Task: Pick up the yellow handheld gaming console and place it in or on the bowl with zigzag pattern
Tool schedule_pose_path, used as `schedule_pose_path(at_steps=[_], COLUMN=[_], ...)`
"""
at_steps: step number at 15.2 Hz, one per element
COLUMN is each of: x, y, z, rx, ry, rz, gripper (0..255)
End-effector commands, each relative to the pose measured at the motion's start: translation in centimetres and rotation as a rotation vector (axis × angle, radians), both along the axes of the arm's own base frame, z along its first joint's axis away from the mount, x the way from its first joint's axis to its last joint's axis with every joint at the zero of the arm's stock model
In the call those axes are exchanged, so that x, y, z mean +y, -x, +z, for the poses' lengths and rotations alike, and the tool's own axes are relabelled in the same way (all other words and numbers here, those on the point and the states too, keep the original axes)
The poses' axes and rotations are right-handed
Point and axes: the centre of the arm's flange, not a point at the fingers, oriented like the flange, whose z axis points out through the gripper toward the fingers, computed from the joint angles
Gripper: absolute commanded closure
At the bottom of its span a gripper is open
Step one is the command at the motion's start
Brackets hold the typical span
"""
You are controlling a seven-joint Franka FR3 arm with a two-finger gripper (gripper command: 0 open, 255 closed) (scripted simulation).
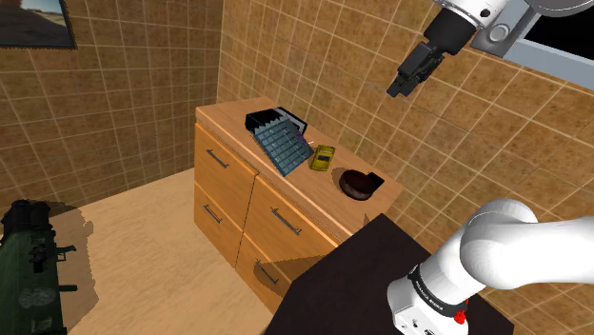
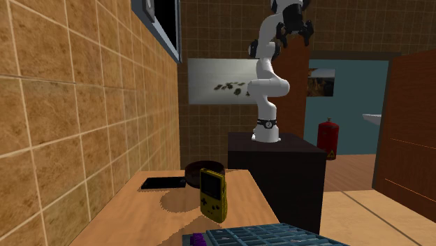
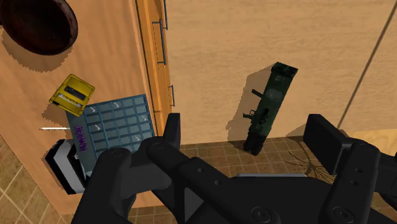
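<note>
**Gripper high over the worktop, console lying free**

The wooden worktop (image 1: 228, 116) tops a drawer cabinet against the tiled wall. The white arm (image 1: 519, 249) holds the gripper (image 1: 396, 88) high above it, its fingers spread with nothing between them. A blue gridded slab (image 1: 284, 147) leans on a black box. The dark brown bowl (image 1: 356, 182) sits near the yellow console (image 1: 325, 157), which lies on the worktop between slab and bowl.

The wooden table (image 1: 228, 119), with drawers in its front, stands in a tiled corner. On its top sits a dark bowl (image 1: 356, 183), with a flat black slab (image 2: 164, 183) just beside it on the wall side. A yellow console (image 1: 324, 157) lies near the bowl. Past it, a blue gridded panel (image 1: 283, 147) leans on what may be a black rack (image 1: 276, 118).
</note>
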Motion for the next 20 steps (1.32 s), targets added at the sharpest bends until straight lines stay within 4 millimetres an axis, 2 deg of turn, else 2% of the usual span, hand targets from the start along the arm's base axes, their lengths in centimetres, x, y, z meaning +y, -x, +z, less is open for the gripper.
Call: schedule_pose_path(at_steps=[1,20], x=[0.0,-14.8], y=[0.0,-11.4], z=[0.0,-16.9], rx=[0.0,0.063], ry=[0.0,0.047], rz=[0.0,0.155], gripper=[0,0])
